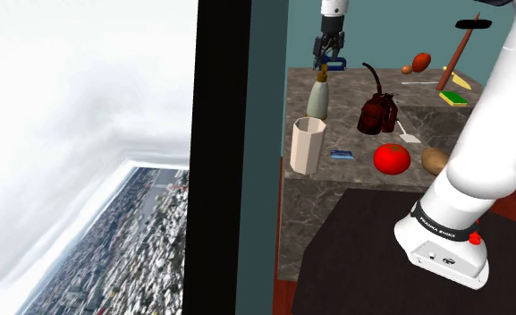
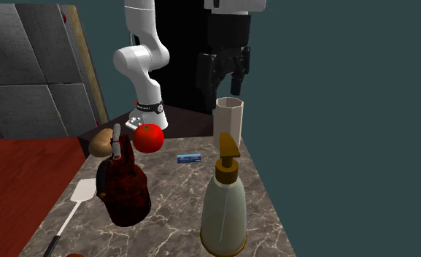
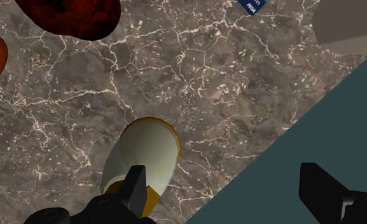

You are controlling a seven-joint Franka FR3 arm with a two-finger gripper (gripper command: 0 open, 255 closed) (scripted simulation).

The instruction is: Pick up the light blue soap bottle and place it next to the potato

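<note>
The soap bottle [image 1: 318, 96] is pale grey-green with a golden pump and stands upright near the counter's wall-side edge. It is large in the foreground of the second exterior view [image 2: 225, 208]. My black gripper [image 1: 329, 54] hangs open above and slightly behind it, close to the pump [image 2: 225, 69]. In the wrist view the bottle [image 3: 147, 156] lies under one finger [image 3: 136, 186], not centred in the gripper [image 3: 229, 191]. The brown potato [image 1: 435, 161] lies at the counter's stand-side end beside a red tomato [image 1: 392, 158], also seen across the counter [image 2: 101, 142].
A dark red spouted can [image 1: 378, 112] stands mid-counter between bottle and potato. A white faceted cup [image 1: 306, 145] and a small blue card [image 1: 341, 155] sit nearer the stand. A white spatula [image 1: 408, 134], sponge [image 1: 455, 98] and orange-brown lumps [image 1: 421, 63] lie farther off. A teal wall [image 3: 303, 159] borders the counter.
</note>
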